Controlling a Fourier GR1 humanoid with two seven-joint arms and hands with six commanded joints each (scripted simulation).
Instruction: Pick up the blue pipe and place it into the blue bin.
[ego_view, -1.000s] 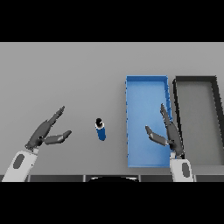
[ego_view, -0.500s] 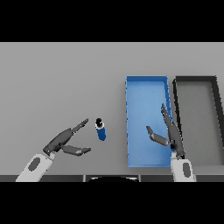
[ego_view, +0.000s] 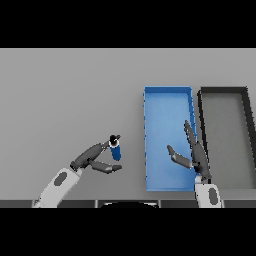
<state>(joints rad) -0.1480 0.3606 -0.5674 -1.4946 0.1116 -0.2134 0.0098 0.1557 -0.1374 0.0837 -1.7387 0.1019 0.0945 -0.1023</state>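
Two hands are showing: left hand (ego_view: 95, 159), fingers apart, is bracketing the blue pipe (ego_view: 115, 148) left of centre; next, clamping, then carrying right to the blue bin (ego_view: 167, 93). Right hand (ego_view: 192, 155) is idling, fingers straight.

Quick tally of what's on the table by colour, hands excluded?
Blue: 2, the blue pipe and the blue bin
Dark grey: 1, the dark bin
Total: 3
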